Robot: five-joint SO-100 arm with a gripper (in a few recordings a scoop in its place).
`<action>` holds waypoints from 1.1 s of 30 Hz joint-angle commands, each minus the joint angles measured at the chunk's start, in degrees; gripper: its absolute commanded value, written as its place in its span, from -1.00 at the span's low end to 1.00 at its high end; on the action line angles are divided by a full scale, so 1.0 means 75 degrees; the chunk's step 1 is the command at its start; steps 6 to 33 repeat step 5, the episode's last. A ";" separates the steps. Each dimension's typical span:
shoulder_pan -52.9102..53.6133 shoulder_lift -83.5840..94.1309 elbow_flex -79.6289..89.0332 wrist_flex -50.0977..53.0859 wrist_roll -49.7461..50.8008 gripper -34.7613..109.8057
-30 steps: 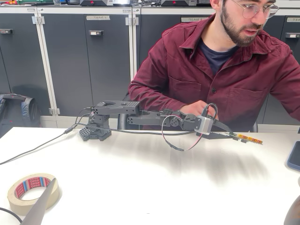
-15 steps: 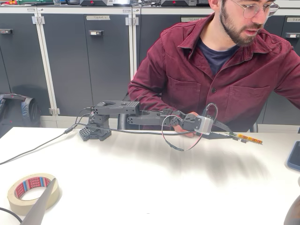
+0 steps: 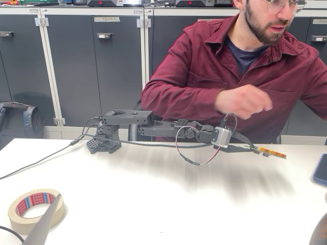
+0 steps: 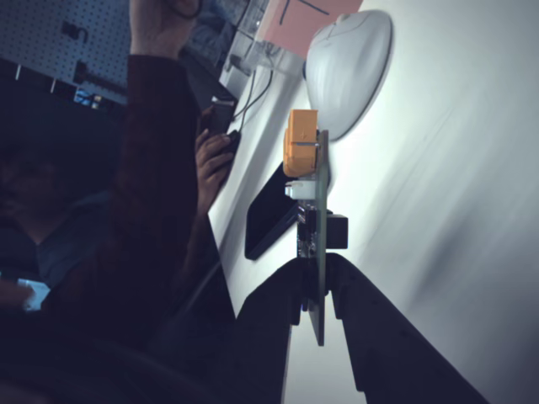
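One robot arm is stretching out low and flat over the white counter, reaching toward the right of the fixed view. Its hand is clenching a single small circuit board, and the board is sticking out past the fingertips, hanging just above the counter without touching it.

In the wrist view the hand is showing two dark fingers pressing on either face of the one board, which is appearing edge-on, with one orange part sitting at its far end. Beyond the board, one white mouse and one dark phone are lying on the counter, the phone nearer to the board than the mouse.

One person in a dark red shirt is sitting behind the counter, holding one fist up in the air above the arm's wrist, well clear of it. One roll of tape is lying flat near the front left corner, far from the hand. One black cable is trailing off left from the arm's base.
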 commanded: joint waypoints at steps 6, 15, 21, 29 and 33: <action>-0.0035 0.0891 -0.0363 0.0141 0.0023 -0.59; -0.0035 0.0891 -0.0363 0.0141 0.0023 -0.59; -0.0035 0.0891 -0.0363 0.0141 0.0023 -0.59; -0.0035 0.0891 -0.0363 0.0141 0.0023 -0.59; -0.0035 0.0891 -0.0363 0.0141 0.0023 -0.59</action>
